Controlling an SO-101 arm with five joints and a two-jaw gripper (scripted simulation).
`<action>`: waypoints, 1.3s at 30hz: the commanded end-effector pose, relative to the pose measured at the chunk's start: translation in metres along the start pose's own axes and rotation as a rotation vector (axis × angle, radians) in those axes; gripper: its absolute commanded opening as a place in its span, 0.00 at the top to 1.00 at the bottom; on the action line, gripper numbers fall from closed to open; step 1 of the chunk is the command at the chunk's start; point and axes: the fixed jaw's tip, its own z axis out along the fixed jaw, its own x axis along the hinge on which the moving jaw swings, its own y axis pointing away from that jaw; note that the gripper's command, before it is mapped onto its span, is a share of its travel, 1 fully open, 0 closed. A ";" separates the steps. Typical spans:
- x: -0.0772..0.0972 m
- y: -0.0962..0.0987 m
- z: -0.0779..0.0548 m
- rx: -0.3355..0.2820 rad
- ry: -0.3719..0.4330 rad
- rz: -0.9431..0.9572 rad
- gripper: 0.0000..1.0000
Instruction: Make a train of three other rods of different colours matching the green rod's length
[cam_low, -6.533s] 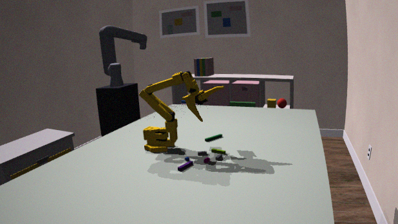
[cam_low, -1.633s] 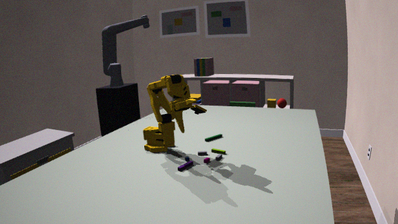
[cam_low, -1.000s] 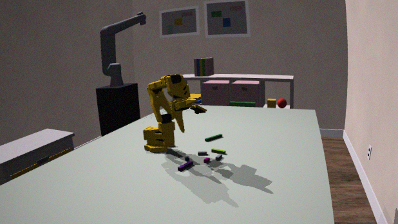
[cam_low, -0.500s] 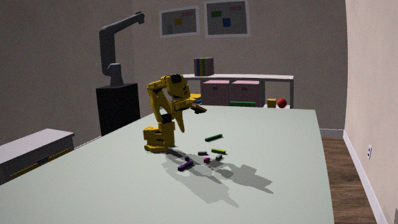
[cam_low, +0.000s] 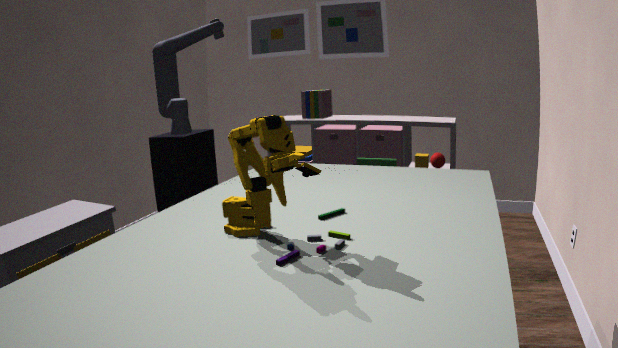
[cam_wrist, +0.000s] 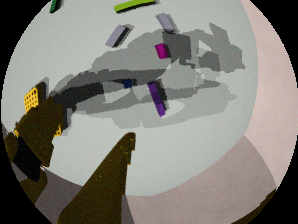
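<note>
This looks like a robot lab or classroom, with a big pale table (cam_low: 400, 300), a grey robot arm on a black stand (cam_low: 182, 165), note boards (cam_low: 352, 27) on the wall, and a shelf (cam_low: 370, 120) holding books (cam_low: 316, 103) and boxes (cam_low: 334, 142).

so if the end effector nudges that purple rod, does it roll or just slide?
Probably slides: the purple rod looks square-edged and lies flat on the table, so rolling seems unlikely. It looks rigid, a straight bar with no sag. A push off-centre would likely spin it, and the blue rod lies close by, so it might get knocked.
</note>
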 end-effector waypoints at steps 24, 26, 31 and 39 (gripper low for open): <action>0.000 -0.005 -0.005 0.045 -0.003 0.001 0.00; 0.000 -0.005 -0.005 0.045 -0.003 0.001 0.00; 0.000 -0.005 -0.005 0.045 -0.003 0.001 0.00; 0.000 -0.005 -0.005 0.041 -0.002 -0.023 0.01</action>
